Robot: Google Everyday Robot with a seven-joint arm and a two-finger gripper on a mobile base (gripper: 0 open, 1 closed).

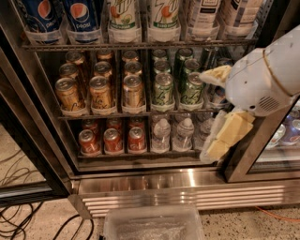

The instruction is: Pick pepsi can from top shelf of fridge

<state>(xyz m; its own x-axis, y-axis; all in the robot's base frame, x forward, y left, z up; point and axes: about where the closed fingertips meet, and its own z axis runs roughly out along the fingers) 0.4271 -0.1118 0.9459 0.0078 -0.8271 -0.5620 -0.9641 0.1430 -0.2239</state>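
Blue aluminium pepsi can [82,18] on dark wire top shelf [140,45], white-green 7up cans [123,16] beside; cream-fingered gripper [219,108] spread wide, lower right.

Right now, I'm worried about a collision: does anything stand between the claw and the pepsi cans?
Nothing visible does. The claw hangs low right, before the middle rack; the pepsi cans stand front left on the top shelf, 7up cans beside them.

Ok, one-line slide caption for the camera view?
Gripper, open, before the fridge at right, below the top shelf; pepsi cans upper left.
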